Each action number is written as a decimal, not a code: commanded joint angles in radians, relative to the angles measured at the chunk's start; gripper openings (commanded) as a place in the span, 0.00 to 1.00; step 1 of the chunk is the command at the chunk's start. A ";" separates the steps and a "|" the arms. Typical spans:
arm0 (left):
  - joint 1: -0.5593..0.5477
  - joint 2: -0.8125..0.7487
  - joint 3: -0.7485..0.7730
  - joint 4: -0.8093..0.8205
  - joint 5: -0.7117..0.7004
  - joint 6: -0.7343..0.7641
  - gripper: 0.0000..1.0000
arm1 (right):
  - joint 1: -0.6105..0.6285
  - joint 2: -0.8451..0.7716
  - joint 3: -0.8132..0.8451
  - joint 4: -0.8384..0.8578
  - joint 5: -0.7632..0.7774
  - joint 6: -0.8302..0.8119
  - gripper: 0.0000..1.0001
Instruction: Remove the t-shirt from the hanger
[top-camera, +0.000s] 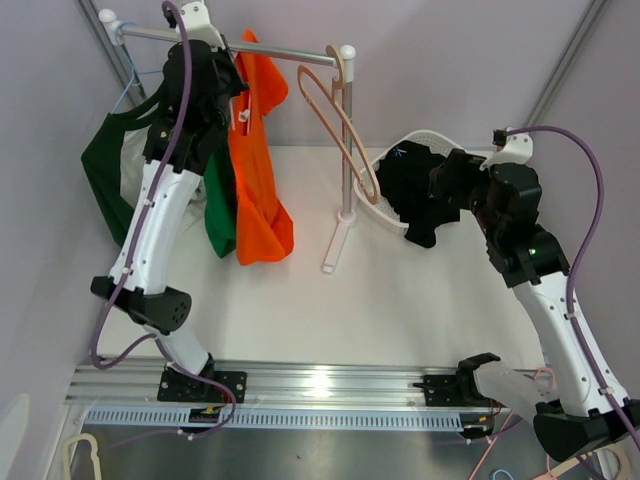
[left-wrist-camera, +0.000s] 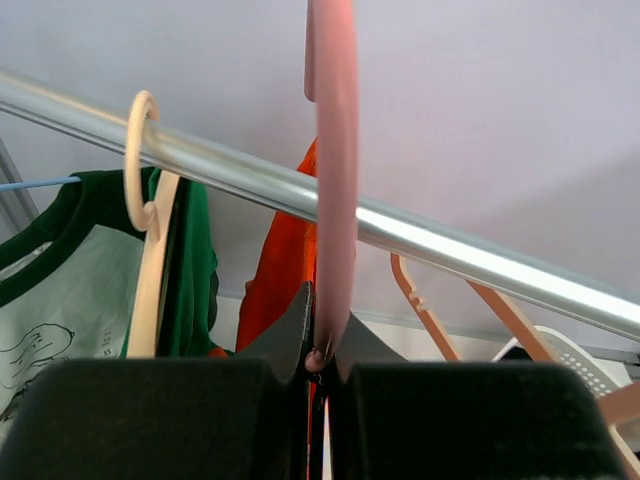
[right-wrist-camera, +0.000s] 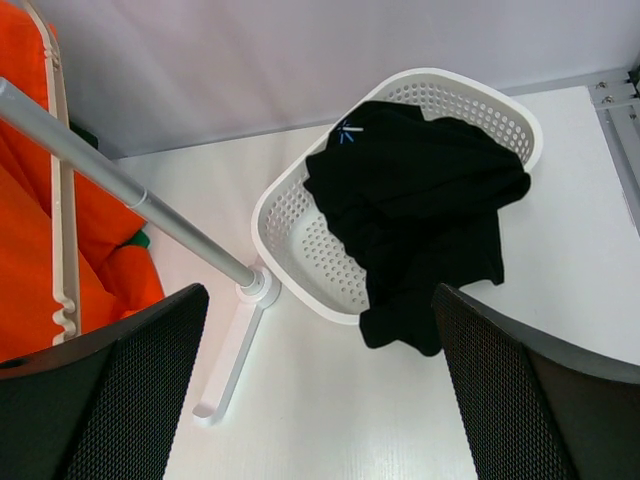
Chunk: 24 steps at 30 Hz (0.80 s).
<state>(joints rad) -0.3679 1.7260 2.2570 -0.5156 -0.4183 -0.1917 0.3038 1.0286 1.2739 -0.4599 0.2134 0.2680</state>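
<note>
Up at eleven o'clock in the overhead view, the left gripper (left-wrist-camera: 322, 370) has its fingers pinched tight on the pink hanger (left-wrist-camera: 333, 150) at the rail (top-camera: 285, 48). The orange t-shirt (top-camera: 255, 170) hangs from that hanger just below, so the removal itself looks not yet done. Over at three o'clock the right gripper (right-wrist-camera: 320, 300) is spread wide and holds nothing, while the orange cloth droops in long limp folds, bunched toward its lower hem.
</note>
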 joint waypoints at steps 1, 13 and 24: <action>-0.002 -0.069 0.006 -0.017 0.036 -0.057 0.01 | 0.000 -0.036 0.010 0.001 -0.023 -0.013 0.99; -0.028 -0.267 -0.319 -0.046 0.058 -0.146 0.01 | 0.216 -0.124 -0.083 0.104 -0.242 -0.127 1.00; -0.166 -0.448 -0.458 -0.112 -0.138 -0.242 0.01 | 0.947 0.072 -0.226 0.424 0.030 -0.263 0.99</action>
<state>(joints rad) -0.4973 1.3415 1.7988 -0.6548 -0.4679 -0.3775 1.1389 1.0245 1.0645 -0.2188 0.1013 0.0563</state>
